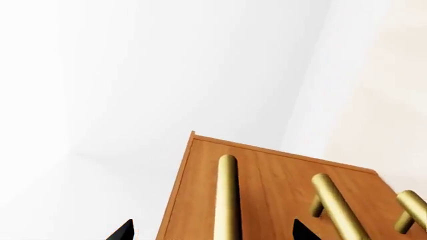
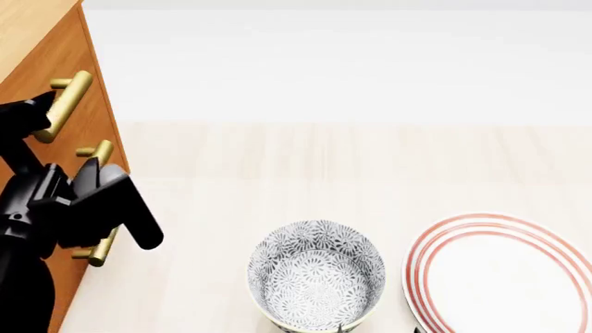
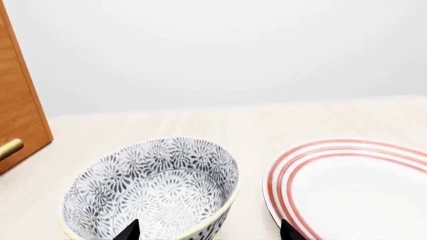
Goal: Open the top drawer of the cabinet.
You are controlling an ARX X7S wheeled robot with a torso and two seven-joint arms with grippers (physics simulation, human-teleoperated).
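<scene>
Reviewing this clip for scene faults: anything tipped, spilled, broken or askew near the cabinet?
Nothing stands out. The bowl sits upright and empty beside the striped plate, apart from the cabinet. All drawers look closed, with the left gripper at the top drawer's handle.

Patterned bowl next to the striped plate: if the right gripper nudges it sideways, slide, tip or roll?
Probably slides. The bowl stands upright on the pale tabletop and looks about as wide as tall, so tipping seems unlikely unless pushed near the rim. It looks like glazed ceramic: likely stiff, slippery and chippable against the plate close beside it. On its side, the round wall could roll.
</scene>
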